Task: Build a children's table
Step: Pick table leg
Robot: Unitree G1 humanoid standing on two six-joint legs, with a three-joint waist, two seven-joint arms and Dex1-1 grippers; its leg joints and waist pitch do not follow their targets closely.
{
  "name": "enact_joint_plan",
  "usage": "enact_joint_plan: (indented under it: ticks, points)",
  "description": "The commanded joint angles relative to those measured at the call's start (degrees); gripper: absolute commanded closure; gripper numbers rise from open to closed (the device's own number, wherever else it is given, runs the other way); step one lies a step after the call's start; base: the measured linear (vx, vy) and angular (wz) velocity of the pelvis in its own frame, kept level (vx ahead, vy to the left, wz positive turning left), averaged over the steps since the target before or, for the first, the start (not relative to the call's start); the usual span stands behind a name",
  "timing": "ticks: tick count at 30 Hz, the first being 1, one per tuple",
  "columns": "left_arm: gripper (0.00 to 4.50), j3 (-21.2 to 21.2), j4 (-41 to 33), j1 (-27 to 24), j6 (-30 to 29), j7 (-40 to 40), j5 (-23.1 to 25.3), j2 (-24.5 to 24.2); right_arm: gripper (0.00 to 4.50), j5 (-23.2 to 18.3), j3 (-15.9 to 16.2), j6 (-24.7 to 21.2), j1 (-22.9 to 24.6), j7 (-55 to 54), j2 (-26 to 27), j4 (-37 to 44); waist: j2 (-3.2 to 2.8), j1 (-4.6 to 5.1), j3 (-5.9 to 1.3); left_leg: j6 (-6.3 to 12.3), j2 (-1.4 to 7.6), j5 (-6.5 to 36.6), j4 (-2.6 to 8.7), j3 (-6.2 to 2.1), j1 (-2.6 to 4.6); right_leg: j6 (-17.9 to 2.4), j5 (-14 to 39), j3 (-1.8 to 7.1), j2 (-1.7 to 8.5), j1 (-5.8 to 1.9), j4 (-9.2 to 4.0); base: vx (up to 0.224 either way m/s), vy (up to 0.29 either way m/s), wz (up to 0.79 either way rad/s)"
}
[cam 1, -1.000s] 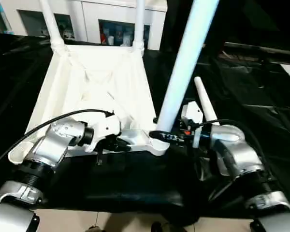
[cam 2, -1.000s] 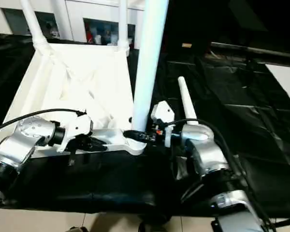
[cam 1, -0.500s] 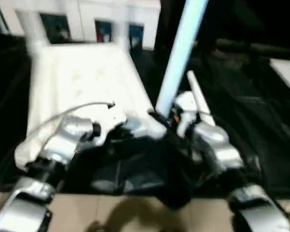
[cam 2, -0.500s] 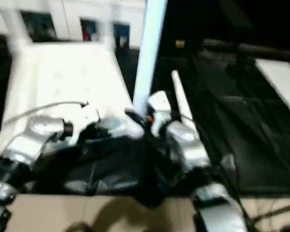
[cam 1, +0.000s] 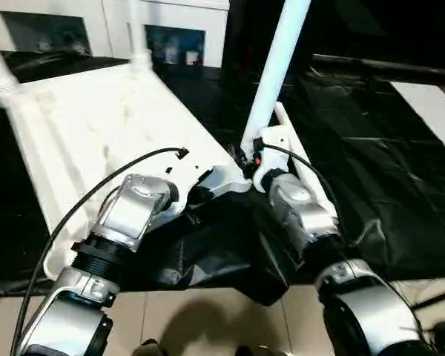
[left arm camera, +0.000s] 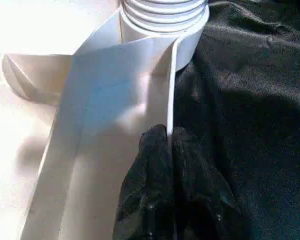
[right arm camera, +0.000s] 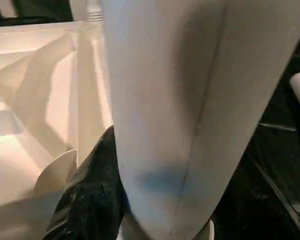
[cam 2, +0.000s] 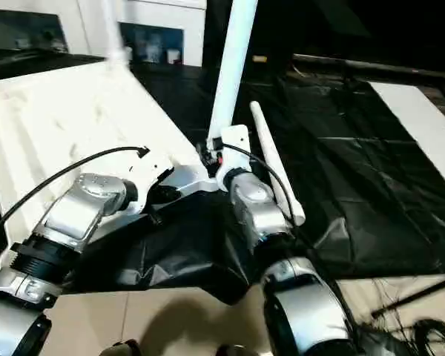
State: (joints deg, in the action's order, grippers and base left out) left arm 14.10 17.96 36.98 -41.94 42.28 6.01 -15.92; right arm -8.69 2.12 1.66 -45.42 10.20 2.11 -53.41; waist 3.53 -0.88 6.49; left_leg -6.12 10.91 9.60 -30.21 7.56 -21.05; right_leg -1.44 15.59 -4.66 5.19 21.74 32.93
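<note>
Upright leg (cam 1: 274,74) stands at near right corner socket of table top (cam 1: 81,133), blocking straight passage there. Loose leg (cam 2: 276,169) lies just right of it on black sheet (cam 1: 378,170). Far legs (cam 1: 139,33) guard far corners. Open sheet further right gives free room.

Loose leg (cam 1: 300,159) right of tabletop (cam 1: 96,133)

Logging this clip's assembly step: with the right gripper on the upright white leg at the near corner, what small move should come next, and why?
Probably twist the upright white tubular leg further into its round corner socket. The right gripper holds it near its base, the left gripper pinches the white plastic tabletop's rim, and threads show above the socket.
</note>
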Motion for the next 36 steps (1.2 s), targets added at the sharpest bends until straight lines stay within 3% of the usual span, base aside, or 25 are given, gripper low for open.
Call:
enact_joint_plan:
  ticks: [1, 6, 7, 9, 12, 14, 16, 18, 19, 21, 23, 25, 27, 28, 29, 30, 31, 34, 36]
  points:
    - [4.5, 0.45, -1.84, -0.07, -1.04, -0.63, -0.16, 0.49, 2.64, 1.99, 0.38, -7.15, 4.96, -1.61, 0.21, -10.85, -1.22, 0.07, -0.87, -1.73, 1.8, 28.41, 4.99, -0.59, 0.44, -3.8, 25.29, 2.66, 3.54, -0.26, -5.34, 0.0, 0.0, 0.0]
    - [4.5, 0.54, -1.51, -0.32, 0.5, -0.35, 0.38, -0.76, 2.64, 2.49, 0.02, -4.68, 3.82, -0.61, 0.52, -11.63, -1.07, 0.2, -0.79, -1.24, 1.91, 28.24, 4.89, -0.15, 0.86, -3.22, 26.36, 3.24, 3.53, 0.44, -5.47, 0.0, 0.0, 0.0]
    - [4.5, 0.39, -1.55, -0.28, 0.96, -0.2, 0.28, -0.98, 2.64, 1.35, -0.83, -3.54, 3.52, 1.07, 0.75, -11.04, -1.27, 0.24, -0.78, -1.26, 1.95, 28.22, 4.92, -0.13, 0.86, -3.32, 25.91, 3.29, 3.47, 0.48, -5.41, 0.0, 0.0, 0.0]
    - [4.5, 0.42, -1.94, -0.29, 0.92, -0.27, 0.0, -1.19, 2.08, 0.9, -1.18, -2.44, 3.11, 1.98, 0.82, -10.84, -1.27, 0.25, -0.98, -1.13, 2.1, 27.47, 4.88, 0.09, 0.84, -3.93, 23.05, 3.49, 3.38, 0.47, -5.14, 0.0, 0.0, 0.0]
    - [4.5, 0.47, -2.35, -0.37, 2.11, 0.0, -0.42, -1.62, 1.78, -0.13, -1.76, -1.07, 2.57, 4.33, 1.09, -9.64, -1.39, 0.07, -1.1, -0.85, 2.23, 25.17, 4.7, 0.56, 0.85, -5.97, 17.31, 3.66, 3.23, 0.39, -4.75, 0.0, 0.0, 0.0]
    - [4.5, 0.45, -2.38, -0.37, 2.45, -0.07, -0.38, -1.78, 1.68, -0.4, -1.87, -0.68, 2.41, 5.06, 1.13, -9.09, -1.09, 0.07, -1.24, 0.0, 2.26, 21.76, 4.62, 0.94, 0.5, -7.09, 13.42, 3.75, 2.92, 0.0, -4.12, 0.0, 0.0, 0.0]
    - [4.5, 0.48, -2.8, -0.68, 6.27, 1.14, -0.78, -2.73, 1.45, -1.25, -1.76, 0.4, 2.06, 8.86, 0.84, -5.88, -1.12, -0.13, -1.1, 0.47, 2.29, 22.92, 4.56, 1.41, 0.77, -7.06, 16.73, 3.89, 2.89, 0.53, -4.46, 0.0, 0.0, 0.0]
    - [4.5, 0.43, -3.66, -1.13, 7.81, 2.6, -1.47, -3.38, 1.3, -1.77, -1.63, 0.61, 2.2, 11.54, 0.36, -3.27, -0.78, -0.23, -1.31, 0.66, 2.24, 22.82, 4.49, 1.38, 0.36, -6.16, 18.95, 4.04, 3.08, 0.25, -4.58, 0.0, 0.0, 0.0]
    - [4.5, 0.48, -3.91, -1.3, 8.56, 3.26, -1.61, -3.84, 1.22, -2.18, -1.56, 0.45, 2.44, 12.99, 0.05, -1.73, -0.73, -0.33, -1.5, 0.94, 2.3, 21.01, 4.39, 1.47, 0.11, -6.15, 17.5, 4.16, 3.15, 0.05, -4.44, 0.0, 0.0, 0.0]
    - [4.5, 0.8, -4.25, -1.68, 10.8, 5.47, -2.19, -5.04, 1.11, -2.84, -1.16, -0.18, 3.3, 16.53, -0.85, 1.75, -0.99, -0.74, -2.16, 2.91, 2.42, 13.84, 3.79, 2.21, 0.24, -8.54, 8.02, 4.15, 2.56, 0.09, -3.56, 0.0, 0.0, 0.0]
    - [4.5, 1.17, -4.9, -2.43, 15.4, 9.21, -3.4, -6.83, 0.86, -3.11, 0.86, -1.36, 5.4, 22.47, -3.16, 7.54, -0.85, -0.88, -1.86, 3.87, 2.37, 15.23, 3.67, 2.72, 0.19, -9.4, 9.06, 4.15, 2.23, 0.63, -3.85, 0.0, 0.0, 0.0]
    - [4.5, 1.26, -5.73, -3.42, 19.78, 12.63, -4.58, -8.53, 0.77, -3.25, 3.41, -3.21, 7.95, 28.13, -6.21, 13.42, -1.08, -1.18, -2.26, 3.99, 2.44, 12.35, 3.26, 2.97, 0.12, -9.74, 6.36, 4.28, 2.3, 0.31, -3.52, 0.032, -0.021, 0.03]
    - [4.5, 0.85, -5.99, -4.2, 21.53, 14.89, -5.59, -9.89, 0.77, -3.36, 5.9, -4.76, 10.52, 33.7, -9.79, 18.65, -1.16, -1.36, -2.88, 6.05, 2.13, 0.96, 2.15, 3.48, -0.16, -11.69, -9.97, 4.16, 1.36, -0.53, -1.55, 0.07, -0.031, 0.02]
    - [4.5, 0.79, -5.6, -4.48, 23.74, 15.9, -5.92, -10.53, 0.77, -3.57, 6.61, -5.59, 11.55, 35.91, -11.22, 20.64, -1.28, -1.42, -3.14, 7.25, 1.88, -2.48, 1.81, 3.77, -0.3, -12.98, -16.85, 4.18, 1.15, -0.58, -0.84, 0.065, -0.018, -0.04]
    - [4.5, 0.42, -5.43, -4.9, 25.35, 17.21, -6.66, -11.06, 0.77, -3.97, 7.43, -6.32, 12.74, 38.36, -12.87, 22.93, -1.09, -1.38, -3.24, 7.75, 1.65, -3.57, 1.51, 3.86, -0.65, -13.23, -19.78, 4.25, 0.99, -0.78, -0.51, 0.054, -0.008, -0.04]
    - [4.5, -0.24, -5.43, -5.38, 26.48, 18.49, -7.72, -11.43, 0.77, -4.55, 8.06, -7.28, 14.07, 40.99, -14.65, 25.6, -0.81, -1.51, -3.48, 8.85, 1.43, -5.62, 1.07, 4.0, -0.58, -13.62, -25.29, 4.31, 0.66, -0.98, 0.06, 0.054, -0.008, -0.04]
    - [4.5, -0.64, -5.64, -5.6, 26.58, 19.1, -8.37, -11.43, 0.77, -4.83, 8.15, -7.65, 14.53, 41.73, -15.19, 26.51, -0.71, -1.52, -3.35, 9.81, 1.43, -5.72, 1.06, 4.12, -0.63, -14.05, -27.21, 4.32, 0.7, -0.98, 0.21, 0.0, 0.0, 0.0]
    - [4.5, -1.74, -6.49, -6.26, 26.16, 20.8, -10.32, -11.51, 0.77, -5.83, 8.38, -8.67, 15.88, 44.09, -16.92, 29.26, -0.56, -1.32, -3.27, 10.4, 1.68, -3.54, 1.07, 4.16, -0.57, -14.68, -23.53, 4.36, 1.03, -0.96, 0.05, 0.0, 0.0, 0.0]
    - [4.5, -1.82, -6.51, -7.06, 26.97, 22.63, -11.46, -12.16, 0.77, -6.24, 8.39, -8.47, 17.06, 46.57, -18.19, 31.71, -0.52, -1.23, -2.86, 9.49, 1.9, 1.03, 1.24, 4.25, -0.4, -14.31, -14.25, 4.54, 1.34, -0.74, -0.67, 0.0, 0.0, 0.0]
